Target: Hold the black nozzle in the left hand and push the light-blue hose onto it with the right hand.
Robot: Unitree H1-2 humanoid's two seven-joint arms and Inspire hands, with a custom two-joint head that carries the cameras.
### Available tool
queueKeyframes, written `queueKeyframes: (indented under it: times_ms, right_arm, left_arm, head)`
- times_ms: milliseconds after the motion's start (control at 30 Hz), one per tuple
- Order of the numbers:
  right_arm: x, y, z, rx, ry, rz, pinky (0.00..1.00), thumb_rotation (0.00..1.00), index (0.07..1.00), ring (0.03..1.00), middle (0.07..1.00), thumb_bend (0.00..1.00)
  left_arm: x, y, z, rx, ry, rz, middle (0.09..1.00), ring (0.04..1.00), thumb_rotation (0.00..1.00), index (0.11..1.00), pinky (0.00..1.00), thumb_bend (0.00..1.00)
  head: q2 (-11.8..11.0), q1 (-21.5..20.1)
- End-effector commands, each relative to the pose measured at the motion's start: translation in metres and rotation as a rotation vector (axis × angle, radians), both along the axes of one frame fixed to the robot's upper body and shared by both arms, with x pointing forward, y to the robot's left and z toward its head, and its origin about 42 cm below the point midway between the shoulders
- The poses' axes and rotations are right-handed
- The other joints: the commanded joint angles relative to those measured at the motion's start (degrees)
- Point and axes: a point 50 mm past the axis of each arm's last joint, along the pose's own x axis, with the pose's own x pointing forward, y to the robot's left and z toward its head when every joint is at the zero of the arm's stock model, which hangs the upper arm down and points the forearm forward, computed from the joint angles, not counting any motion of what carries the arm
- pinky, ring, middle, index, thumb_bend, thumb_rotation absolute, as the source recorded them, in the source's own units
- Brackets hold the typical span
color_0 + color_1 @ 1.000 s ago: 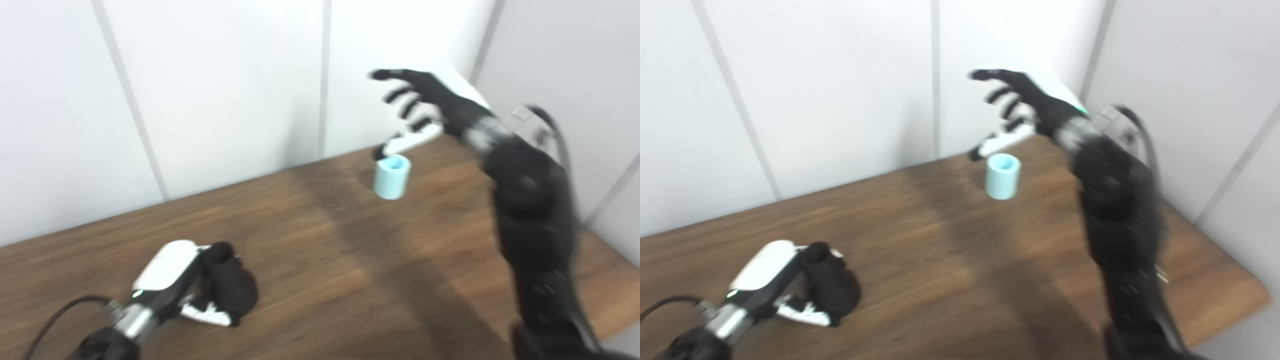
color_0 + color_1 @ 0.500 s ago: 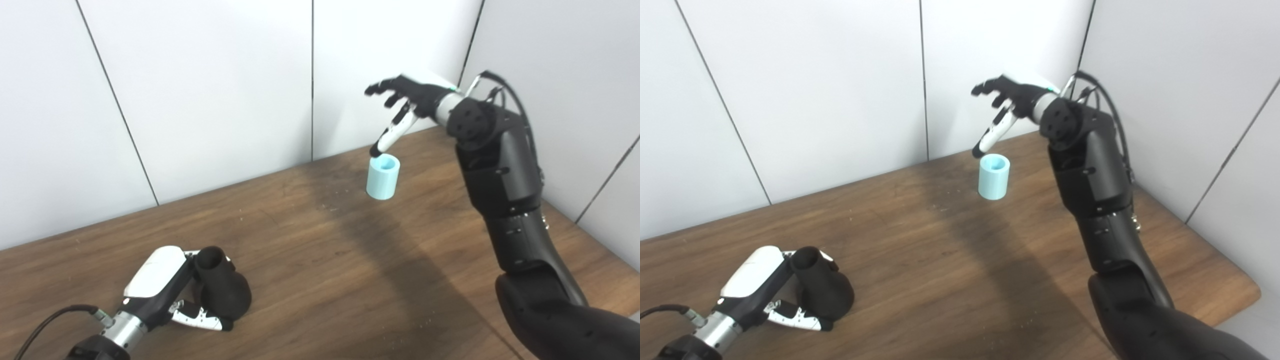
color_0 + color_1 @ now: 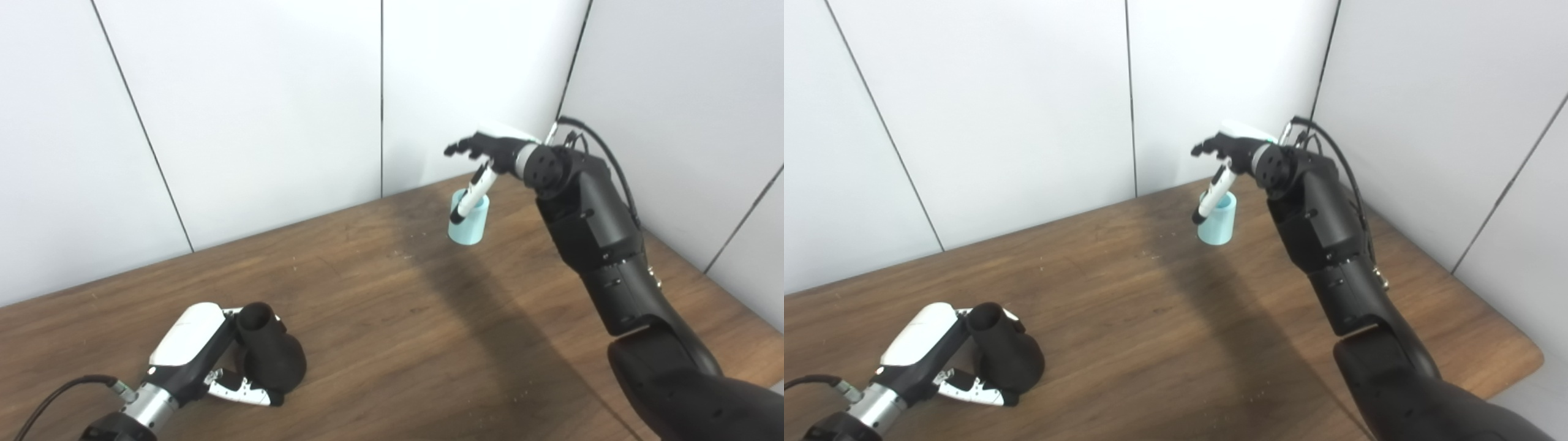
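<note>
The black nozzle (image 3: 269, 358) stands upright on the wooden table (image 3: 392, 318) at the lower left, wide base down and open neck up. My left hand (image 3: 202, 355) is wrapped around it, thumb in front and white back behind. The light-blue hose (image 3: 470, 220), a short upright tube, stands near the table's far edge. My right hand (image 3: 487, 156) hovers just above and behind it with fingers spread; the thumb points down in front of the tube's wall. I cannot tell whether the thumb touches it.
White wall panels (image 3: 257, 104) close off the table at the back and on the right. The table's right corner (image 3: 1528, 355) lies beyond my right forearm (image 3: 603, 251). Bare wood separates the nozzle from the hose.
My right hand has come down toward the hose, its thumb dropping from above the rim to in front of the tube. The left hand and nozzle stay put. The camera shifted early on.
</note>
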Motion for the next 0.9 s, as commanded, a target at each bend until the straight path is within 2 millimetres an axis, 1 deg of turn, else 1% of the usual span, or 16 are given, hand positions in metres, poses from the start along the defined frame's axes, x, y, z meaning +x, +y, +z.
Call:
queueKeyframes:
  times_ms: [0, 167, 333, 467, 600, 867]
  right_arm:
    - [0.001, -0.01, 0.023, -0.062, -0.072, -0.035, 0.77, 0.14, 0.882, 0.908, 0.925, 0.91]
    - [0.004, -0.013, 0.015, -0.082, -0.049, -0.052, 0.8, 0.14, 0.881, 0.915, 0.923, 0.91]
    - [0.003, -0.014, 0.009, -0.084, -0.042, -0.056, 0.8, 0.13, 0.88, 0.914, 0.923, 0.91]
    - [0.001, -0.017, 0.0, -0.105, -0.039, -0.064, 0.79, 0.13, 0.877, 0.899, 0.91, 0.91]
    - [0.001, -0.02, -0.005, -0.116, -0.049, -0.071, 0.78, 0.13, 0.869, 0.895, 0.9, 0.91]
    - [0.01, -0.024, -0.013, -0.116, -0.097, -0.084, 0.75, 0.12, 0.838, 0.87, 0.86, 0.9]
  left_arm:
    - [-0.013, 0.038, -0.043, 0.197, 0.12, 0.056, 0.462, 0.489, 0.0, 0.493, 0.51, 0.53]
    - [-0.013, 0.04, -0.042, 0.199, 0.119, 0.058, 0.463, 0.498, 0.0, 0.493, 0.52, 0.53]
    - [-0.014, 0.039, -0.041, 0.198, 0.115, 0.057, 0.466, 0.503, 0.0, 0.492, 0.53, 0.53]
    - [-0.013, 0.04, -0.042, 0.198, 0.111, 0.054, 0.466, 0.494, 0.0, 0.492, 0.52, 0.53]
    - [-0.013, 0.041, -0.041, 0.2, 0.109, 0.055, 0.466, 0.493, 0.0, 0.491, 0.52, 0.53]
    - [-0.015, 0.044, -0.042, 0.203, 0.11, 0.056, 0.468, 0.505, 0.0, 0.491, 0.52, 0.53]
  head:
    - [0.12, -0.13]
    - [0.05, -0.49]
    - [0.03, -0.53]
    - [-0.05, -0.59]
    - [0.08, -0.09]
    - [0.25, 0.29]
